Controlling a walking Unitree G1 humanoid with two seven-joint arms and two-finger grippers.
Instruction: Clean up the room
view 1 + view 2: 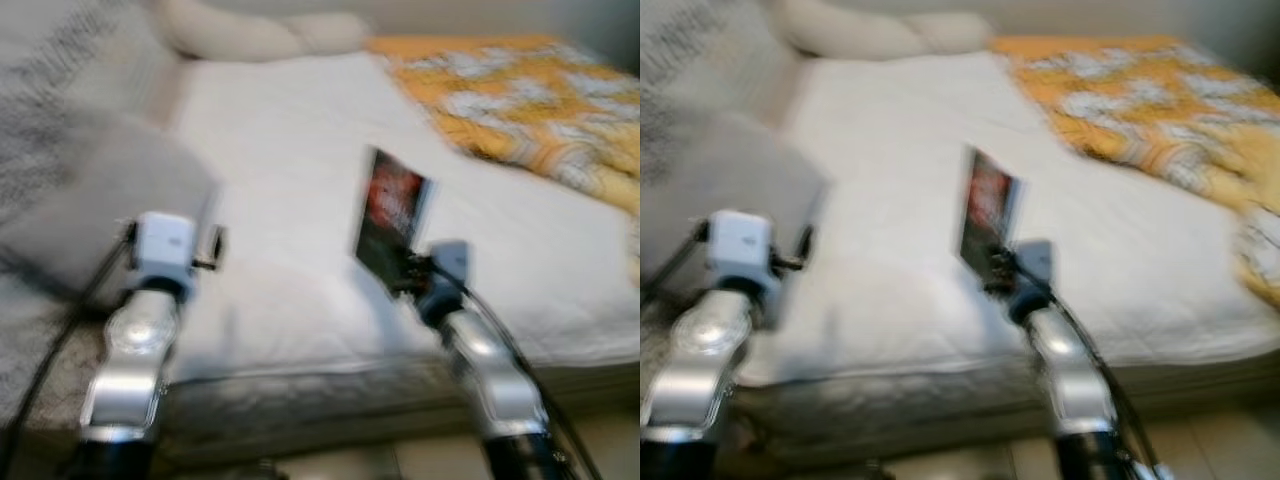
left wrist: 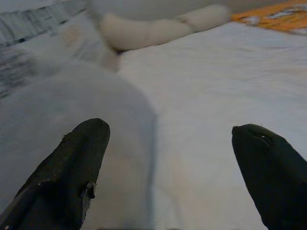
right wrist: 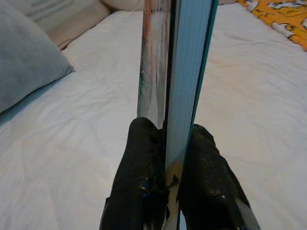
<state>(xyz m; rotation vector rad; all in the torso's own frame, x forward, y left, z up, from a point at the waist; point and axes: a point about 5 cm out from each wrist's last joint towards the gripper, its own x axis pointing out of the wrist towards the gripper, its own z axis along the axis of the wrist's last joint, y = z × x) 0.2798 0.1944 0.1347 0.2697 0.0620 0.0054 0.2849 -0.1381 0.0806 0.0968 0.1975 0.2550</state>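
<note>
Nearest, the two silver arms reach out over the near edge of the bed (image 1: 300, 300). The right pincer (image 3: 165, 158) is clamped on the lower edge of a book (image 1: 392, 222), which stands upright above the white sheet, dark cover with red on it facing the camera; the wrist view shows both fingers (image 3: 139, 182) pressed flat on either side of the pages. The left pincer (image 2: 168, 163) is spread wide and holds nothing, hovering at the bed's left side just beside a grey pillow (image 1: 110, 200).

Both head views are blurred, so the robot is likely moving. The step in hand looks like carrying the book off to where it belongs. To do it well, the grip should stay firm and low on the book, which is tall above the fingers and could tip or slide if swung fast; a slow, level carry suits it.

Mid-bed the sheet lies bare, giving open room. Farther right an orange blanket (image 1: 520, 100) covers the far corner, and a cream bolster (image 1: 250, 35) lies along the far end.
</note>
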